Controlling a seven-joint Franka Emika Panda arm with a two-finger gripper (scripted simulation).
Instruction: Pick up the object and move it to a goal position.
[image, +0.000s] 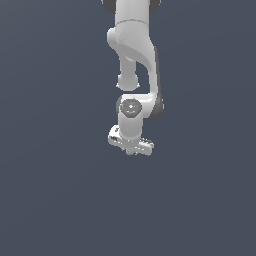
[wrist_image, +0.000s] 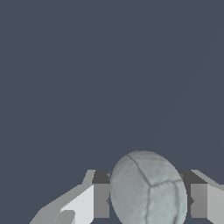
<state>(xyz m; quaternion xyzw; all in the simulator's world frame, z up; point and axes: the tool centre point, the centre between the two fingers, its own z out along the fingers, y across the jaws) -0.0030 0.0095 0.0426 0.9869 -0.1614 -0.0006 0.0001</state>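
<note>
The object (wrist_image: 148, 189) is a pale grey-blue ball with dark seam lines, filling the gap between my two fingers in the wrist view. A grey finger pad (wrist_image: 101, 200) presses one side of it and the other pad (wrist_image: 198, 200) presses the opposite side. My gripper (wrist_image: 148, 205) is shut on the ball. In the exterior view the white arm hangs from the top centre, with the gripper (image: 131, 149) pointing down at the middle of the frame. The hand hides almost all of the ball there.
A uniform dark grey-blue surface lies all around the arm in both views. No other object, container or edge shows.
</note>
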